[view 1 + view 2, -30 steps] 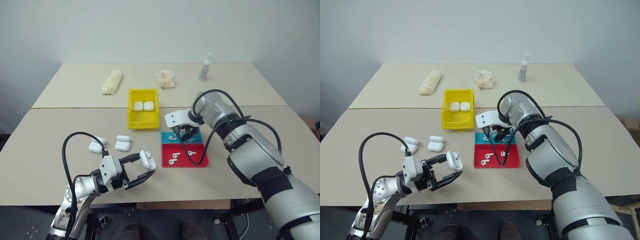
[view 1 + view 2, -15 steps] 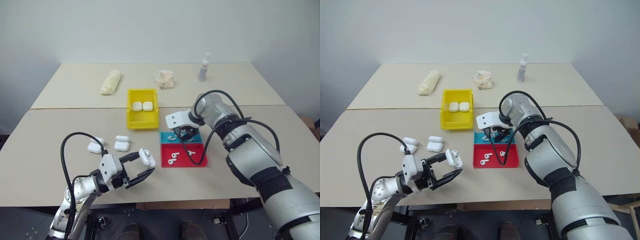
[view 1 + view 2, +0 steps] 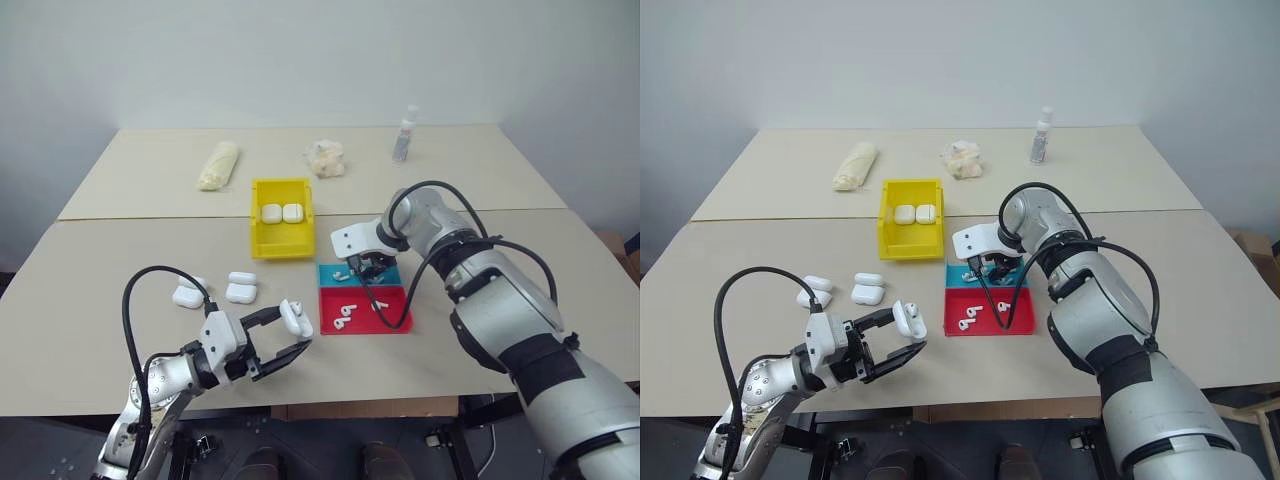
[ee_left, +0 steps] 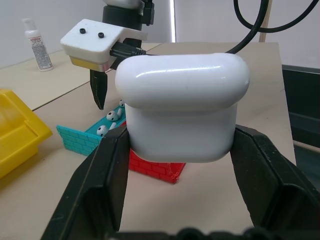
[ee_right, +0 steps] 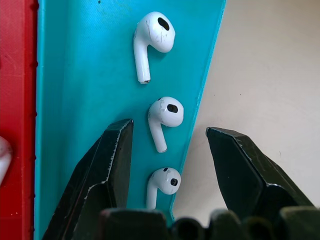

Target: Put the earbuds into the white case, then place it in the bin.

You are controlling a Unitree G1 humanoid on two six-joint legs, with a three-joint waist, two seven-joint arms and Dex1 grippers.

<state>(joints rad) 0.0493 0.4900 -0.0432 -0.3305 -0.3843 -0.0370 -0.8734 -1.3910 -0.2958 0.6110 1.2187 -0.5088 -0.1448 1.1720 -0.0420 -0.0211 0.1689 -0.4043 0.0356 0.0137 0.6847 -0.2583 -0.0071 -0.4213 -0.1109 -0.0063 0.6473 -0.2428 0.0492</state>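
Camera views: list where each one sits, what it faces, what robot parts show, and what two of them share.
Left eye and right eye views: head cameras, looking down over the beige table; both arms show.
Left wrist view: along the left claw, shut on the glossy white rounded case, facing the shallow blue tray.
Right wrist view: down between open right claw fingers onto tiny white earbuds.
Shared: both wrist views show the blue tray.

Silver-grey arms, looping black cables, white wrist housings, 2 black fingers (image 5: 114,165) each.
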